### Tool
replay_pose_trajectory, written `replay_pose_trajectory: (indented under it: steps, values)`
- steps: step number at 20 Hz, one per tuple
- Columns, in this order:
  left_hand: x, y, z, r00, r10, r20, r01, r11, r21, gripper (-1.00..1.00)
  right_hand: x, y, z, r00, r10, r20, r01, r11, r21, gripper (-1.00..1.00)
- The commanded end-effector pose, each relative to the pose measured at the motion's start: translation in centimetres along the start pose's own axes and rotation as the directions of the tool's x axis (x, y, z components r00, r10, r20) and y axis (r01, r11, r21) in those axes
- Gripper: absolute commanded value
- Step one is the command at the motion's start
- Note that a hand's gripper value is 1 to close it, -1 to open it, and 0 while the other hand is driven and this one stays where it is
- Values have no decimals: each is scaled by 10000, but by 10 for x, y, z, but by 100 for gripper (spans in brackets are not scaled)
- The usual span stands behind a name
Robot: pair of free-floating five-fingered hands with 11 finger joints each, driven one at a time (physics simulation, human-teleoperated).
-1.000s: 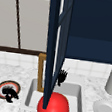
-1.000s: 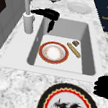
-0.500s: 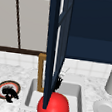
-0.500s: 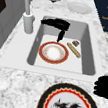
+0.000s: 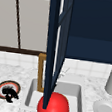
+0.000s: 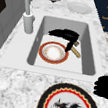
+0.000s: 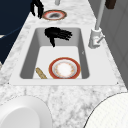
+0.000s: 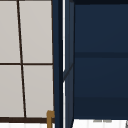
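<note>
Fingers spread and holding nothing, the right hand (image 7: 58,34) hovers over the sink (image 7: 27,62), above the red-rimmed plate (image 7: 64,68) and wooden stick (image 6: 75,51). The left hand (image 5: 10,93) hangs, fingers loosely drooping, beside the dragon plate (image 6: 68,105).

We face the sink (image 5: 78,95) from the front, an open cabinet door (image 5: 55,49) close before us. From the left and right ends we look down along the counter (image 6: 16,84), both sharing the basin and its red-rimmed plate (image 6: 53,52). Our upper view faces the window (image 8: 25,57) and cabinet above.
</note>
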Motion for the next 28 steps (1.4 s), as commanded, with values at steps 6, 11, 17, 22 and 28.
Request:
replay_pose_trajectory:
  steps: [6,11,17,22,28]
  values:
    - [0,0,0,10000,0,0,0,10000,0,0,29,0,54,9992,391,66,-386,9972,-640,-100]
    - [0,0,0,10000,0,0,0,10000,0,0,41,-15,62,9998,-109,-135,103,9990,-433,-100]
    - [0,0,0,10000,0,0,0,10000,0,0,48,-51,83,9996,-247,-168,261,9958,878,-100]
    - [0,0,0,10000,0,0,0,10000,0,0,50,-81,94,9987,-375,-347,414,9919,1199,-100]
    - [0,0,0,10000,0,0,0,10000,0,0,52,-119,110,9982,-373,-461,444,9857,1626,-100]
